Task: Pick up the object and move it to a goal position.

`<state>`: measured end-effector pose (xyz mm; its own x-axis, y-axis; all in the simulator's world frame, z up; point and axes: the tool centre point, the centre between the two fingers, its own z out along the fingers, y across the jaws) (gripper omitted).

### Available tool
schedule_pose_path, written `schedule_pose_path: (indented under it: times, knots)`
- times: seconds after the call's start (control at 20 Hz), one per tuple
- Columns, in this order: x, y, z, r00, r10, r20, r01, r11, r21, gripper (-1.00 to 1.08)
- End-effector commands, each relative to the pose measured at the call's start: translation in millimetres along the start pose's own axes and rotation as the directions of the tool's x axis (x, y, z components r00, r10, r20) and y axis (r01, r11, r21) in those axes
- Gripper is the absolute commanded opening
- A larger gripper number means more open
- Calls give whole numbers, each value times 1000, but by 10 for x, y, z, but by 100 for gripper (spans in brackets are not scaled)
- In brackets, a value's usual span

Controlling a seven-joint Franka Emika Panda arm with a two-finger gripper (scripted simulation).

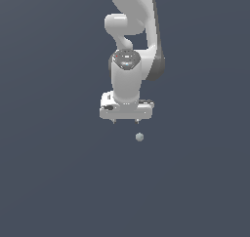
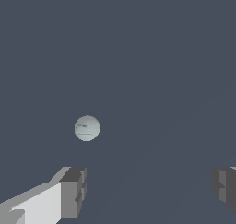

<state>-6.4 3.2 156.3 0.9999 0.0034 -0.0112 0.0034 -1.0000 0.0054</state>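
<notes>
Below the claw (image 1: 126, 120), toward the exterior view's right, sits the ball (image 1: 139, 137). Your claw is released, empty, fingers (image 2: 73, 191) spread; shift it over before descending.

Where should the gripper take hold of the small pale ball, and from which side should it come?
Grip the ball across its middle, coming from directly above. It is round, so no side is better. The gripper is open and empty, with the ball not yet between its fingers, so it should probably centre itself first.
</notes>
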Motion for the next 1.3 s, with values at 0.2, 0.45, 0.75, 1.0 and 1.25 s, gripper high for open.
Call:
schedule_pose_path:
  times: [0.2, 0.45, 0.75, 1.0, 1.25]
  knots:
    - [-21, -70, 37, 1000, 1, 7, -1, 1000, 11, 100]
    - [-72, -225, 116, 1000, 4, 25, -5, 999, 35, 100]
    - [-63, -237, 139, 1000, -2, 23, 1, 999, 33, 100]
    - [-20, -335, 288, 999, -38, 15, 37, 999, 26, 100]
    - [43, -520, 563, 995, -104, 2, 104, 995, 13, 100]
